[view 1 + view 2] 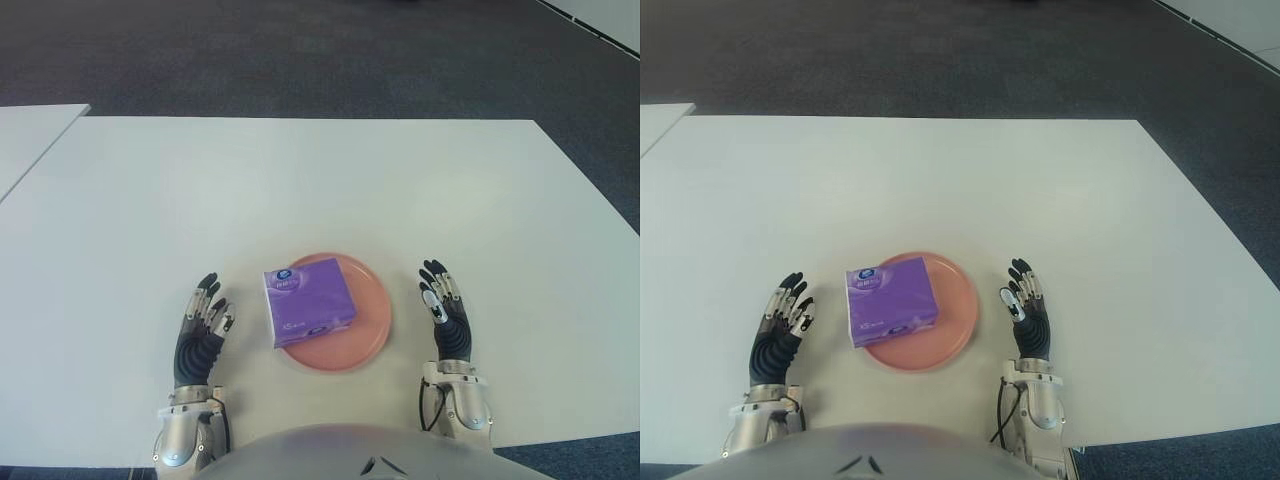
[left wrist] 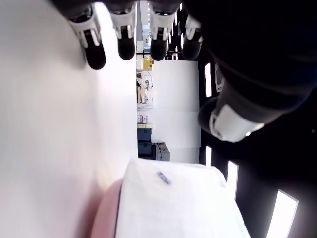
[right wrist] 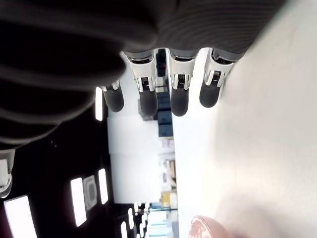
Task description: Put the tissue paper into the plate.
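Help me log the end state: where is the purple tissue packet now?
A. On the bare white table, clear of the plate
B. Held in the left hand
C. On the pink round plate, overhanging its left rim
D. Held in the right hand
C: the purple tissue packet lies on the pink round plate, overhanging its left rim, while the left hand and right hand flank the plate, open and holding nothing.
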You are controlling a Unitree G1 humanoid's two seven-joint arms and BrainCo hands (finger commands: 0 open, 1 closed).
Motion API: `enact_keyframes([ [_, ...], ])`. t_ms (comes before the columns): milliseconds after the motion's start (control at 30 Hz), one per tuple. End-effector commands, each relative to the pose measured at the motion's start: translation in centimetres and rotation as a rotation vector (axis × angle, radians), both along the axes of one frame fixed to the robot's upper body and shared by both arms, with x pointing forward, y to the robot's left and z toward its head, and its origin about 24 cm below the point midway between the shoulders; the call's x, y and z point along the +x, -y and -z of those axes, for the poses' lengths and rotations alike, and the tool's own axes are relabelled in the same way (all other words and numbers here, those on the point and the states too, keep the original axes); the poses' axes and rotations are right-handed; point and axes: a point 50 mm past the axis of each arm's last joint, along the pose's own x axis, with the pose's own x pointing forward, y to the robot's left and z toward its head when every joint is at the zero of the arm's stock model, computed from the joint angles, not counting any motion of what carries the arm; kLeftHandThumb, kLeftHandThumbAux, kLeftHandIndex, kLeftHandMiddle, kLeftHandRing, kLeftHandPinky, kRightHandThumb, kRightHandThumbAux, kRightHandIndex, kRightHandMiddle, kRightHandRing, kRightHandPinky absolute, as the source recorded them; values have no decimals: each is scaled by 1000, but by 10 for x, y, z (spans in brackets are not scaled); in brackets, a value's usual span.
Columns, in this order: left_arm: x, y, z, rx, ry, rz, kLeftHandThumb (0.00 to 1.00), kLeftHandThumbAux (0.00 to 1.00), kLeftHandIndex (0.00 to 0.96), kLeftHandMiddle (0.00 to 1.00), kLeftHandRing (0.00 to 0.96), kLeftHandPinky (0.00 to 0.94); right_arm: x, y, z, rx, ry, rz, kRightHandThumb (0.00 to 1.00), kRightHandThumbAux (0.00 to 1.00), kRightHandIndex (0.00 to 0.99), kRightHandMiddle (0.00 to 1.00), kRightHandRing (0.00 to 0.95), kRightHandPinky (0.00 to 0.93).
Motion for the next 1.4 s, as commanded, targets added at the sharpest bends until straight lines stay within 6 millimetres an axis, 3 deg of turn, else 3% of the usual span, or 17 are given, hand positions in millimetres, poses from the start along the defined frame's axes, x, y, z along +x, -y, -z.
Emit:
enact_keyframes([
  [33,1,0,2,-8,-8,-4,224,639,100,71,58,72,-8,1,10,21,-95,21,203,420,95,126,91,88],
  [567,11,-1,4,-42,-50,13,204,584,72,43,33,46,-11,-2,7,33,-111,20,227,474,8,7,2,2],
  [1400,16,6,-2,-55,-58,34,186,549,89,61,54,80,-12,4,10,-11,-154,7,153,443,0,0,0,0],
])
